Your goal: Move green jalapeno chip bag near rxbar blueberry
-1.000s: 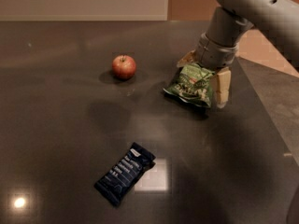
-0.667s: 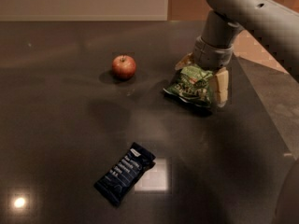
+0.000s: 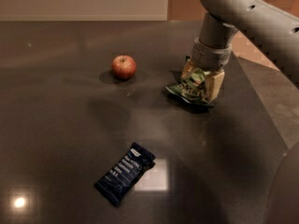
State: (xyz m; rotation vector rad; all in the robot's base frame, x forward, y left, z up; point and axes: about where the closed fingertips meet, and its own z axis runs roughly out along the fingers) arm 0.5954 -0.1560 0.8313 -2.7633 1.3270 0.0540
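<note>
The green jalapeno chip bag (image 3: 192, 88) lies on the dark table at the right, crumpled between my fingers. My gripper (image 3: 202, 80) comes down on it from above, with one tan finger (image 3: 188, 70) on its left and one (image 3: 216, 85) on its right, closed against the bag. The bag still rests on the table. The rxbar blueberry (image 3: 125, 172), a dark navy wrapper with white lettering, lies flat near the front centre, well apart from the bag.
A red apple (image 3: 124, 66) stands at the centre left, level with the bag. The table's right edge (image 3: 261, 106) runs diagonally just beyond my arm (image 3: 233, 13). Bright light reflections lie beside the bar.
My fingers have drawn closer together around the chip bag, and my arm has leaned slightly left. The bag, the apple and the bar have stayed in place.
</note>
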